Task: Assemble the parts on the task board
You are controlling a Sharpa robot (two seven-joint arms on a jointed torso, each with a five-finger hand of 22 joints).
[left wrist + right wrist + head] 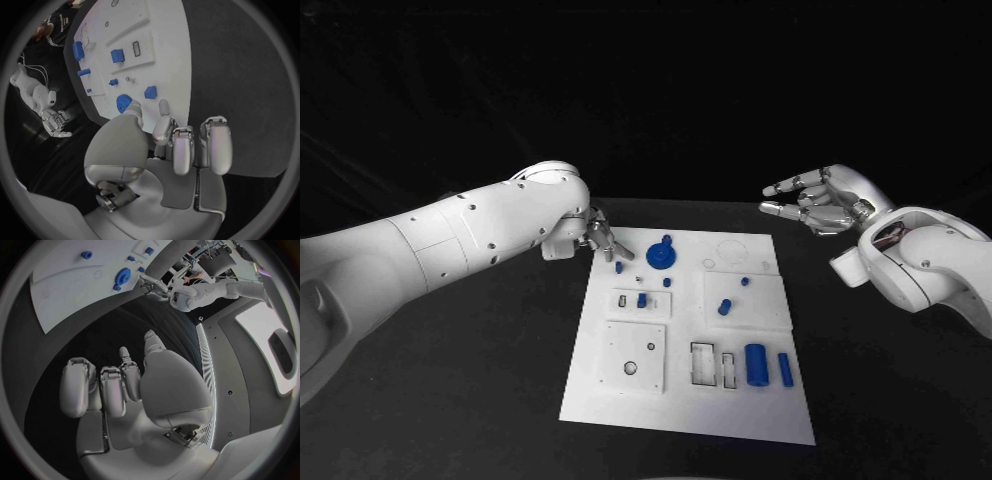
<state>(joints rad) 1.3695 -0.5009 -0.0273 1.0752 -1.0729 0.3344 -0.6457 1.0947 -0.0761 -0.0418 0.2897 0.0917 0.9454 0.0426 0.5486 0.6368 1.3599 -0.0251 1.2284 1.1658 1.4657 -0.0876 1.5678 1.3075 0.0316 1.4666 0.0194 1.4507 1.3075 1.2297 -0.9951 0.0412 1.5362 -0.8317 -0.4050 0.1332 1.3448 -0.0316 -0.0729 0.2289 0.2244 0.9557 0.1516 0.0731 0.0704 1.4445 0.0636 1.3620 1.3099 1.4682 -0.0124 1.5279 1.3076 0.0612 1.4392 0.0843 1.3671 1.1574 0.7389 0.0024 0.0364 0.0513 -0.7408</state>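
The left hand point(593, 240) hovers at the far left corner of the white task board point(625, 400), fingers partly curled and holding nothing, just beside the blue gear point(659, 254) lying there. The right hand point(816, 203) hangs off the board's far right corner over the black table point(444, 400), loosely curled and empty. Assembly looks barely begun: a cylinder point(756, 364) and a bar point(785, 369) lie loose near the front edge, small pieces point(724, 307) mid-board. Which small parts are already seated is probably too fine to tell
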